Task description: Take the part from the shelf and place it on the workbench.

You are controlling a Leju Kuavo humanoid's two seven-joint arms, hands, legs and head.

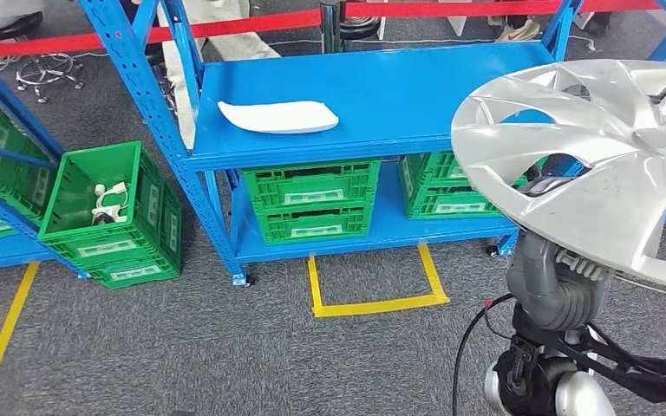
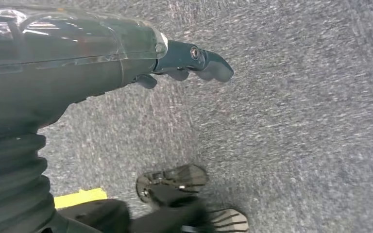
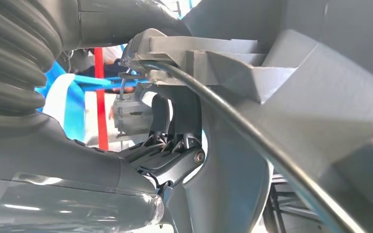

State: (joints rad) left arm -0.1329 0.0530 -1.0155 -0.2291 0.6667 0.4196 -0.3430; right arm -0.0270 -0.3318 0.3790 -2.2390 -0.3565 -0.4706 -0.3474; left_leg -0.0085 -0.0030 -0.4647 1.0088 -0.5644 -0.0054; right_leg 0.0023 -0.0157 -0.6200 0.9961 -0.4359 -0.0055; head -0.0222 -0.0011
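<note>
Down at our left side, our left hand [image 2: 194,60] hangs over carpet, fingers curled on nothing. Rightward, our right hand [image 3: 172,155] grips the silver hubcap [image 1: 598,156] through a spoke gap — held clear of the blue shelf [image 1: 381,95], it could slip or clip the upright.

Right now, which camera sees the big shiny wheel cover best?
The head view: the silver wheel cover shows much of its spoked face, held up by the right hand beneath it. The right wrist view gives a close look at its grey back ribs and wire ring. The left wrist view looks at carpet.
</note>
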